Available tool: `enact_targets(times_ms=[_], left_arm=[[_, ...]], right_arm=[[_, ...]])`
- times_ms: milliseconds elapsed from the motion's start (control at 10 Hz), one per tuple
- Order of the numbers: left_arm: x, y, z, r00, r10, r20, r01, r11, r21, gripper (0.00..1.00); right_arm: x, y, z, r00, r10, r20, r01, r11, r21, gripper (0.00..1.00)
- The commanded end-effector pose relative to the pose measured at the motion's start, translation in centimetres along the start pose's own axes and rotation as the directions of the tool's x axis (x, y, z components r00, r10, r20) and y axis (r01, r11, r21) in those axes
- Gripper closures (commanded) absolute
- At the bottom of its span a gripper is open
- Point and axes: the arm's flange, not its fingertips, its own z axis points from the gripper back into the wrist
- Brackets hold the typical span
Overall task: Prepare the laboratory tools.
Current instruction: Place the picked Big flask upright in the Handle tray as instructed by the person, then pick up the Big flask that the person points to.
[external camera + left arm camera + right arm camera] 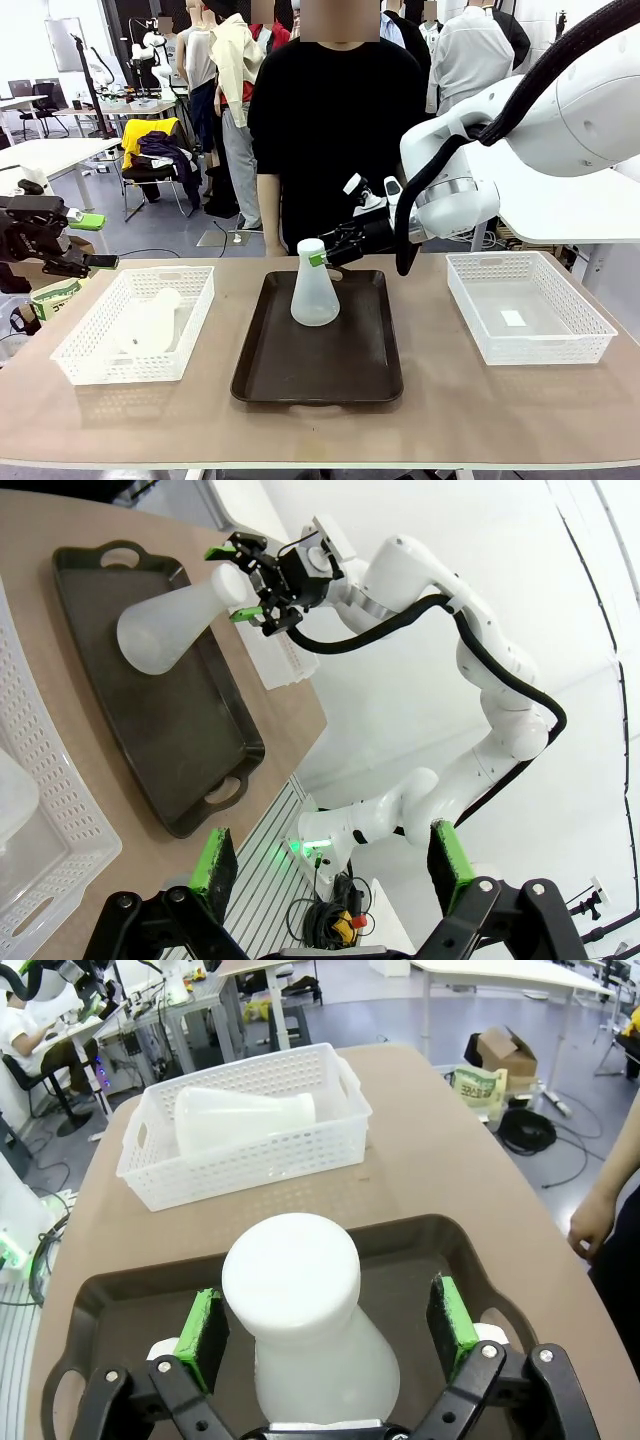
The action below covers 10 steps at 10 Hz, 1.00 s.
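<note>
Flask (314, 292) upright on tray (268, 385), neck inside R pincer (325, 1332), jaws apart; L pincer (332, 865) apart, arm cropped.

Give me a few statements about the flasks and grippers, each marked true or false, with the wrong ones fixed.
1. A flask stands upright on the dark tray. True.
2. The right gripper is clamped on that flask's neck. False: its pads stand clear on either side of the neck.
3. The second flask lies on its side in the left basket. True.
4. The left gripper holds a flask. False: it is open and empty.
</note>
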Motion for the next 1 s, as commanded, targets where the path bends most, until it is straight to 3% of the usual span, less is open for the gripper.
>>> enact_targets(times_ms=[0, 100, 900], left_arm=[[0.01, -0.18, 0.14, 1.0, -0.001, 0.001, 0.001, 1.0, -0.01, 0.0], [0.01, -0.18, 0.14, 1.0, -0.001, 0.001, 0.001, 1.0, -0.01, 0.0], [0.01, -0.18, 0.14, 1.0, -0.001, 0.001, 0.001, 1.0, -0.01, 0.0]], right_arm=[[0.01, 0.76, 0.5, 0.998, -0.042, -0.046, 0.041, 0.999, -0.021, 0.0], [0.0, 0.0, 0.0, 1.0, 0.0, 0.0, 0.0, 1.0, 0.0, 0.0], [0.0, 0.0, 0.0, 1.0, 0.0, 0.0, 0.0, 1.0, 0.0, 0.0]])
